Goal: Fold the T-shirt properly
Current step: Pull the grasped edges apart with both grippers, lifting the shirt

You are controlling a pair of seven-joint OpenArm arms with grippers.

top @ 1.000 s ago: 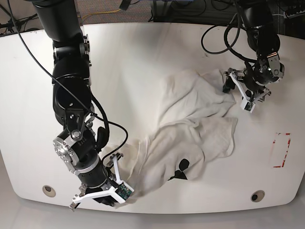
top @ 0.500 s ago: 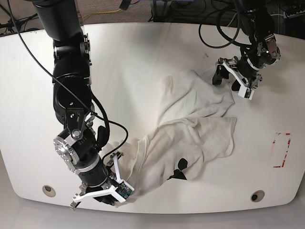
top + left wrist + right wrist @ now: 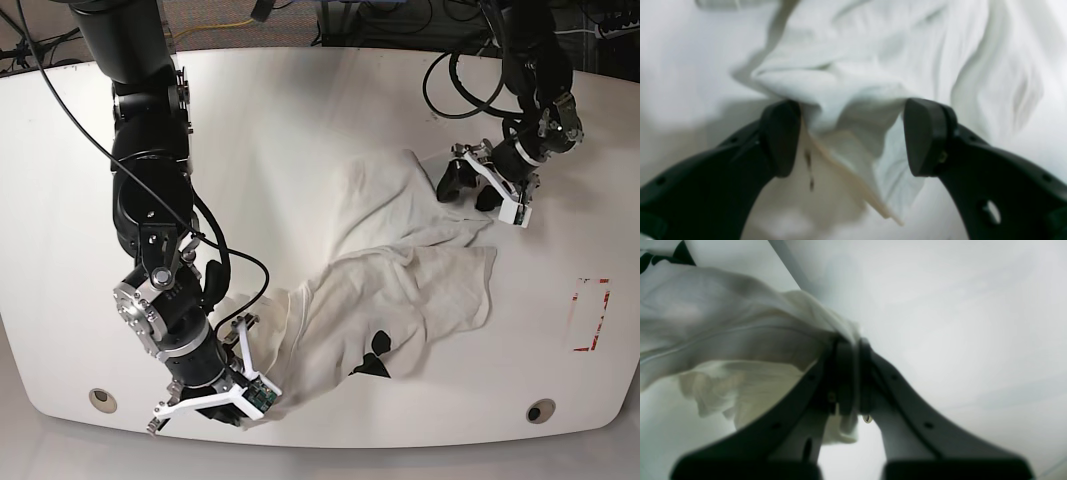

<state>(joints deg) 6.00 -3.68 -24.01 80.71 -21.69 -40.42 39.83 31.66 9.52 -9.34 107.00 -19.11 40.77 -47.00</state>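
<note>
The right claw point(image 3: 252, 395) stayed clamped on a T-shirt point(image 3: 400, 290) corner at the near edge of the surface point(image 3: 300, 120). The crumpled shirt sprawled mid-surface. The left claw point(image 3: 468, 183), jaws wide, had swung in over the far corner, looking poised to pinch it.

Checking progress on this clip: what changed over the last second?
The left pincer moved leftward in the base view, off the bare table onto the shirt's far edge; its open jaws now straddle a fold of cloth, not yet closed. The right pincer stayed shut on the shirt's near corner. The shirt barely shifted.
</note>
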